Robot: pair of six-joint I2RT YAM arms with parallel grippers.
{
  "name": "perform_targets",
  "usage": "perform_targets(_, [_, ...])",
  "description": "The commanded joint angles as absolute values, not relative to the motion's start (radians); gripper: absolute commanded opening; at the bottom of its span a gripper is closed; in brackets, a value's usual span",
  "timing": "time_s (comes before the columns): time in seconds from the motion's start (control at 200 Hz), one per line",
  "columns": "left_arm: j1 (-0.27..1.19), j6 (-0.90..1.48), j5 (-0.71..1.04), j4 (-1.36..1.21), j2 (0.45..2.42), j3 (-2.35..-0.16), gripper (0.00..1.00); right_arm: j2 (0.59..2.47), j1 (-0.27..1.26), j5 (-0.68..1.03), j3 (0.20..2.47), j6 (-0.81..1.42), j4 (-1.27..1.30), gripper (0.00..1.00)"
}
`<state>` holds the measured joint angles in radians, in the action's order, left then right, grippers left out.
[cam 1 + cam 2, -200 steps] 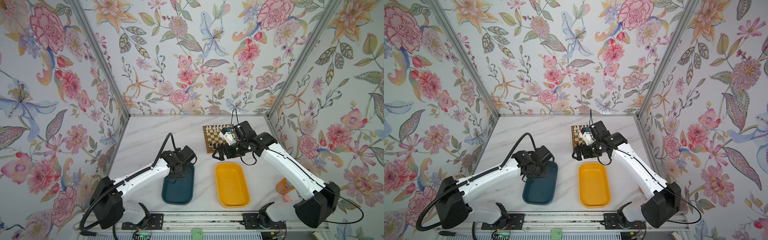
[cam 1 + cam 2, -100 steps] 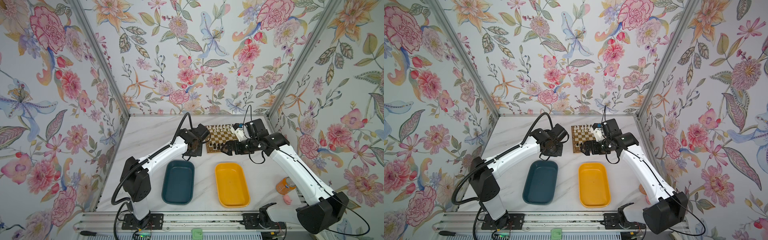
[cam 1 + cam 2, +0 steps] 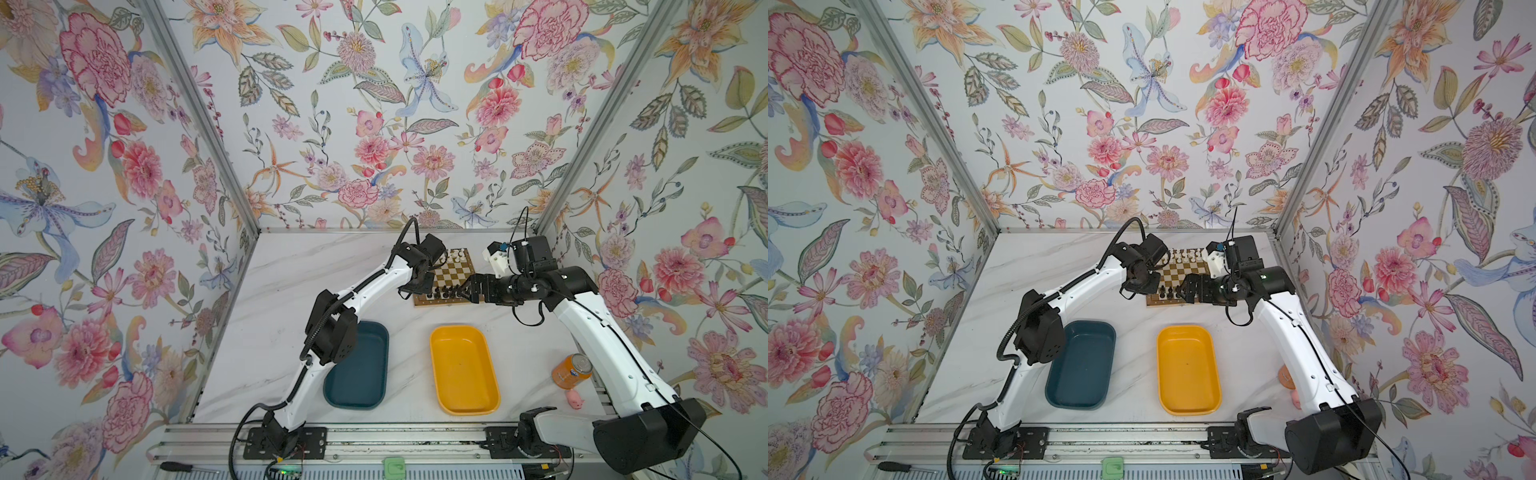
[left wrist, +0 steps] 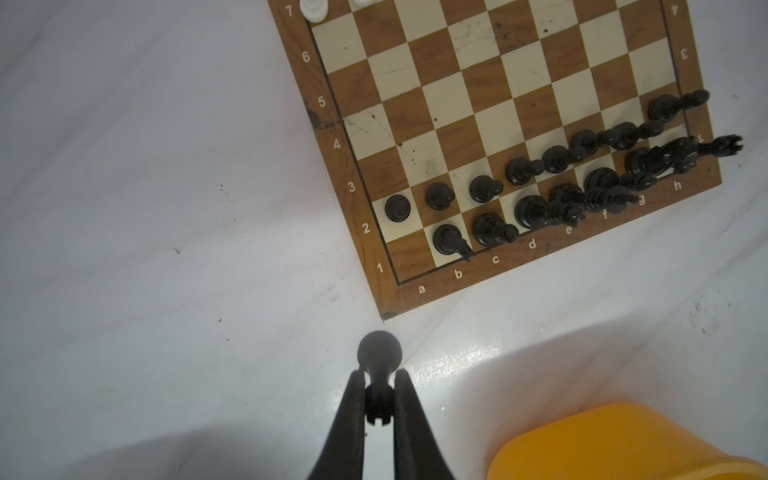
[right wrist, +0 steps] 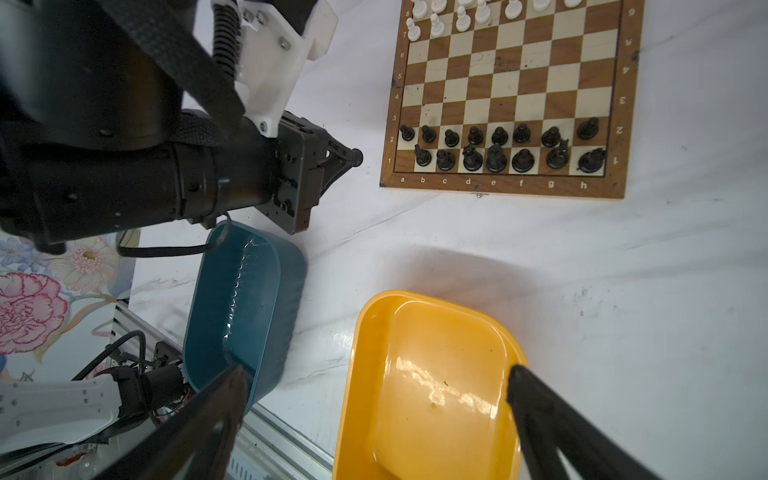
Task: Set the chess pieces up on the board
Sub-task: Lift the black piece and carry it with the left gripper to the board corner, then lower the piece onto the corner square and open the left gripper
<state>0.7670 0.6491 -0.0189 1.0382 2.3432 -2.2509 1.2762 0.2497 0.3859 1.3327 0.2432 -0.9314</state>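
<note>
Evidently the piece that matters is the black rook (image 4: 379, 352), clamped in the left gripper (image 4: 379, 376) with its round base pointing away from the wrist and its notched top back between the jaws (so it should land standing, not on its side). It hangs over bare table just off the board's a1 corner, not yet above any square. The board (image 4: 494, 79) shows why it is carried there. The black men (image 5: 496, 147) fill two rows along the near edge, and only the a1 square (image 4: 409, 253) lies bare, beside the piece on b1. By my reading this rook is the last black piece and a1 is its home. The white men (image 5: 457, 16) stand along the far edge, but the arms hide part of them in both top views, so I cannot count them. The right gripper (image 5: 374, 370) has its jaws wide apart and holds nothing. It hovers near the board's other near corner, seemingly parked clear of the left arm's path. Nearer the rail sit the teal tray (image 3: 1084, 324) and the yellow tray (image 5: 436, 297), both looking empty, which fits a set-up almost done.
</note>
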Motion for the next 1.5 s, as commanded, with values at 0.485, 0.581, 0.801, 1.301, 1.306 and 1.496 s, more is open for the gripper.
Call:
perform_targets(0.485, [0.738, 0.591, 0.078, 1.049, 2.497, -2.379, 0.00, 1.271, 0.200, 0.371, 1.335, 0.249, -0.988, 0.99])
perform_targets(0.581, [0.738, 0.592, 0.086, 1.043, 2.505, -2.378, 0.00, 1.272, 0.201, 0.369, 1.333, 0.247, -0.992, 0.99])
perform_targets(0.801, [0.738, 0.589, 0.089, 1.039, 2.522, -2.391, 0.00, 1.267, 0.197, 0.363, 1.328, 0.245, -0.994, 0.99])
perform_targets(1.301, [0.734, 0.578, 0.100, 1.060, 2.568, -2.453, 0.00, 1.259, 0.186, 0.351, 1.322, 0.242, -0.999, 0.99])
perform_targets(1.306, [0.733, 0.578, 0.100, 1.060, 2.568, -2.453, 0.00, 1.259, 0.186, 0.351, 1.322, 0.242, -0.999, 0.99])
perform_targets(1.496, [0.728, 0.572, 0.096, 1.064, 2.569, -2.454, 0.00, 1.264, 0.186, 0.352, 1.327, 0.242, -1.000, 0.99])
